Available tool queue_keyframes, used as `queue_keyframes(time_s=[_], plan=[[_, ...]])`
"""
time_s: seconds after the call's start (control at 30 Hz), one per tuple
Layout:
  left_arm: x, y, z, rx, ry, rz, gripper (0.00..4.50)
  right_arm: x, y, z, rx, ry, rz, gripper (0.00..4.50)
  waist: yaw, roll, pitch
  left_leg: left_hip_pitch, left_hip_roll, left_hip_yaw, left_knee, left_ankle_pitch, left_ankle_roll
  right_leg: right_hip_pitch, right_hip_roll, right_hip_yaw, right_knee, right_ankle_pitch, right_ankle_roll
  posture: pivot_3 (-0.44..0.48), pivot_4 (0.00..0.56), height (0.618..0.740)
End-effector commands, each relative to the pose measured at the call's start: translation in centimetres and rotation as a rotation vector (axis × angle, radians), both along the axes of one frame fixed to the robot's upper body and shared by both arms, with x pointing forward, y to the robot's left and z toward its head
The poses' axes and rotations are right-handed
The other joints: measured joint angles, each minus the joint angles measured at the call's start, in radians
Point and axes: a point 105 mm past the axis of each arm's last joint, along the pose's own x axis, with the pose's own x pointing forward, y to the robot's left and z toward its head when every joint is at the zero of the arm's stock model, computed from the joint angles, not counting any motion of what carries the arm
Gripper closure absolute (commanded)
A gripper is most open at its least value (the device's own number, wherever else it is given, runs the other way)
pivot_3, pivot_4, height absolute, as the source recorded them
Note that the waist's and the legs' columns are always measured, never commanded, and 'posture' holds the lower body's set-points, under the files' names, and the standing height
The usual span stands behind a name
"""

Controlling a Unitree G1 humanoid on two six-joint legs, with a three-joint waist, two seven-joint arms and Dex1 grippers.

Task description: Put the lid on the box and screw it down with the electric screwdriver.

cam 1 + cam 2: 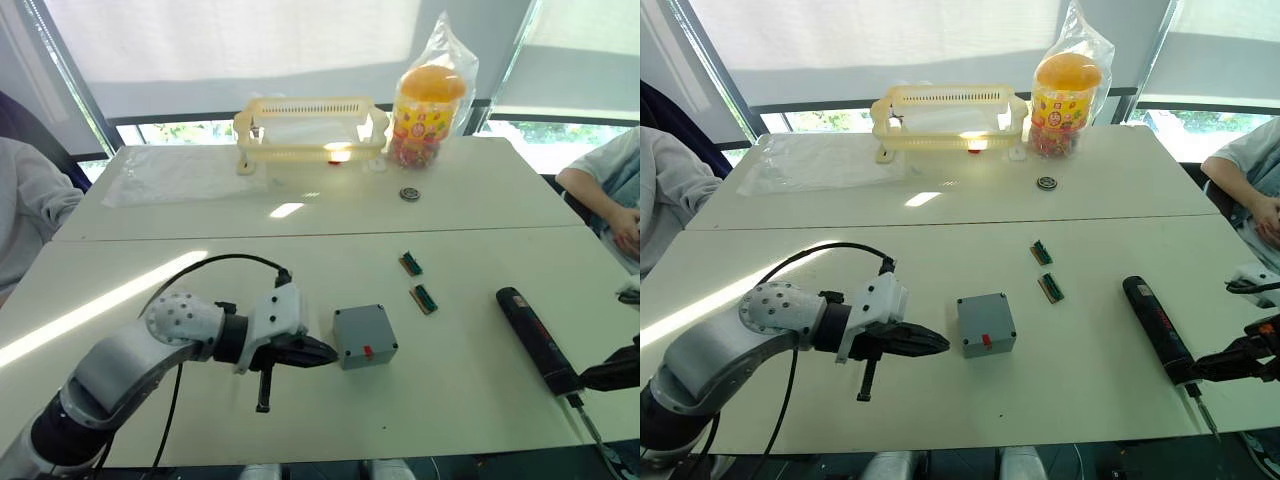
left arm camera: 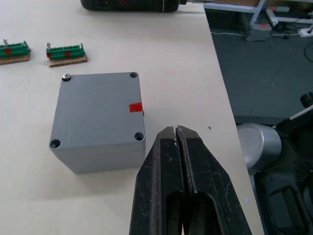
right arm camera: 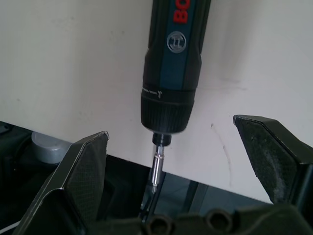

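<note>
Two white tables [image 1: 300, 250] abutting beneath blinds; left gripper [image 1: 318, 352] clenched empty, right gripper [image 3: 181, 147] spread.

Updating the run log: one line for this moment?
lid: on box | left gripper: shut beside box | right gripper: open at electric screwdriver tip

One grey box [image 1: 365, 336], one electric screwdriver [image 1: 537, 341], two green connectors [image 1: 417, 281], one yellow basket [image 1: 310, 128], one candy jar [image 1: 428, 112]
</note>
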Motion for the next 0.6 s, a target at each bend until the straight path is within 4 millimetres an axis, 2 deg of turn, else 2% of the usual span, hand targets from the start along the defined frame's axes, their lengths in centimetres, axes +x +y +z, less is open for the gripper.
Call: queue_keyframes(time_s=[0.03,0.6], plan=[[-0.6,-0.7,0.3,-0.016,-0.015,-0.026,4.50,0.6,-0.2,-0.3,0.005,-0.031,-0.029,0.00,0.000,0.000,0.000,0.000,0.000,0.000,0.000,0.000,0.000,0.000,0.000,0.000,0.000,0.000,0.000,0.000,0.150,0.740],[-0.6,-0.4,-1.0,0.008,0.025,0.036,4.50,3.0,0.0,-4.7,0.020,0.033,-0.037,0.00,0.000,0.001,0.000,0.000,0.000,0.000,0.001,0.000,0.000,0.001,0.000,0.000,0.000,0.000,0.000,0.000,0.150,0.740]])
